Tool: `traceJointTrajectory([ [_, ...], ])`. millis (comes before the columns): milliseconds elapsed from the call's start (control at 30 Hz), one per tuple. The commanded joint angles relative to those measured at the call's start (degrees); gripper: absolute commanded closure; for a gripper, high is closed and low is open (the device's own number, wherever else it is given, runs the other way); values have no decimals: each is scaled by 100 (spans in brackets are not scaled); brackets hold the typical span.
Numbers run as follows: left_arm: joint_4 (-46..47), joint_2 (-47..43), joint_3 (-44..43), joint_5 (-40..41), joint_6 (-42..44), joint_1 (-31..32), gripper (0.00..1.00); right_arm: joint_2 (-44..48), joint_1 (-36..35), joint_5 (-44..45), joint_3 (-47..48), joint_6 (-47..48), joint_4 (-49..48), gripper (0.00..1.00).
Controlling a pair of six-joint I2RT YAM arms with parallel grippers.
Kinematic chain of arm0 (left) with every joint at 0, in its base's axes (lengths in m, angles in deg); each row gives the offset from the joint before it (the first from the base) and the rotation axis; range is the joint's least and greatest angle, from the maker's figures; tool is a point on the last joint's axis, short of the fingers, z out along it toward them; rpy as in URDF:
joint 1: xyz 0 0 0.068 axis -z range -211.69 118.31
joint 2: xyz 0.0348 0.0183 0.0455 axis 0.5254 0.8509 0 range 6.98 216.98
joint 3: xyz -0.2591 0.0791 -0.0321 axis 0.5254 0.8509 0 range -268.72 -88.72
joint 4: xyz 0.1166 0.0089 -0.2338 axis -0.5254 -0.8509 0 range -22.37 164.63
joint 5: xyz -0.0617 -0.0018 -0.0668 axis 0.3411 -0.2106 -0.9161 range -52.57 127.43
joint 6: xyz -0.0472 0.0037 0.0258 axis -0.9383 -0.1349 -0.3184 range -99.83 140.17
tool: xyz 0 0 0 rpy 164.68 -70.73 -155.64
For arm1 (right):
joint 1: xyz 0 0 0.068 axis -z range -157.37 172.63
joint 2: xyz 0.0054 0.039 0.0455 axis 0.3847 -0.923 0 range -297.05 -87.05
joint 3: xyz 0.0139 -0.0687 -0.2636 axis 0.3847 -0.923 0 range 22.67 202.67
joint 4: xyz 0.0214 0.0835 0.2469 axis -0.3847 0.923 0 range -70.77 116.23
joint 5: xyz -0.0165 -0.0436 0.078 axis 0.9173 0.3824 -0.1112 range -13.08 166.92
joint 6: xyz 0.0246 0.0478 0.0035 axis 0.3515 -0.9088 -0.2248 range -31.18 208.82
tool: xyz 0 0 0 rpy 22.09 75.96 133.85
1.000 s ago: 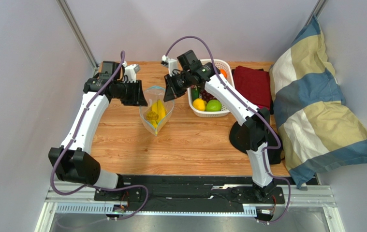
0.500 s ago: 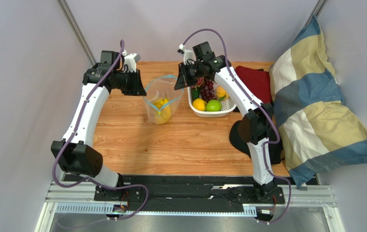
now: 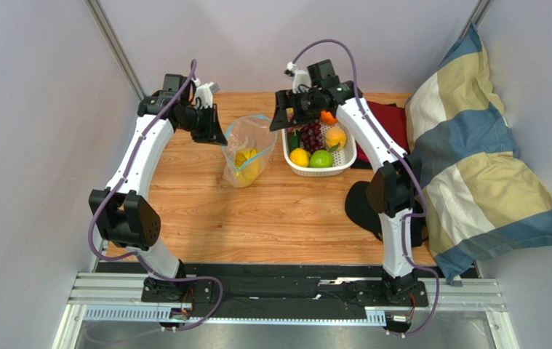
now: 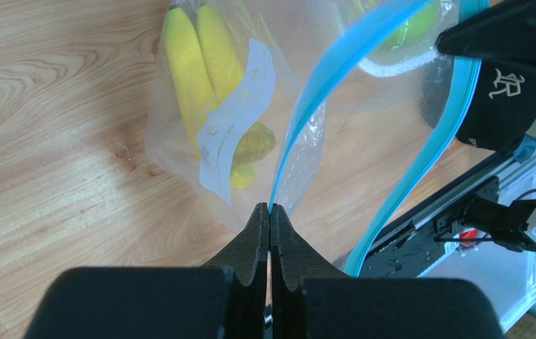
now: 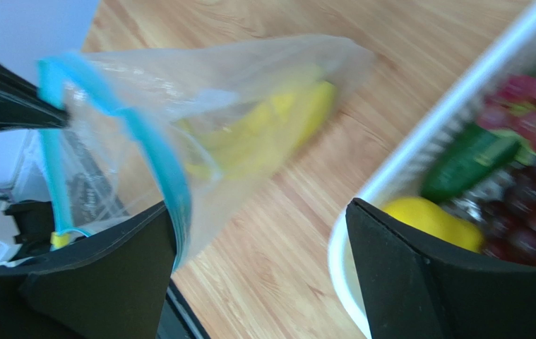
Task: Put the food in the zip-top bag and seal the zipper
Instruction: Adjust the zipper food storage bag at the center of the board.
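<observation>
Left jaws on zipper point(image 4: 311, 106), bag point(image 3: 246, 149) mouth-up

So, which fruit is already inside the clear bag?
The yellow banana bunch, lying inside the zip-top bag. The grapes, the green fruit and the round yellow fruit are all in the white basket.

L arm point(image 3: 137, 156) arched fwd; L gripper point(image 4: 269, 208) jaws pinched tight on bag point(image 4: 299, 162) rim. R arm point(image 3: 373, 138) extended fwd; R gripper point(image 5: 260, 212) jaws wide apart.
</observation>
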Motion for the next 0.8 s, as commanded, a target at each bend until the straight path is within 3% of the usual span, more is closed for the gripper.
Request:
traceJointTrajectory([
  [0,170,47,-248,-162,-146,23,100,807,461,572,-492,626,-134,10],
  [100,196,91,-292,-162,-164,23,100,817,646,1082,-888,646,-178,12],
  [200,179,170,-371,-162,-172,23,100,536,804,1330,-714,330,-309,16],
  [367,161,249,-433,-48,-85,23,100,-281,1077,1260,-177,-487,-897,25],
  [533,12,328,-485,75,56,23,100,-721,1165,962,-54,-1007,-2031,26],
  [767,-6,372,-389,278,91,14,100,-1600,1112,1005,649,-1578,-2331,27],
])
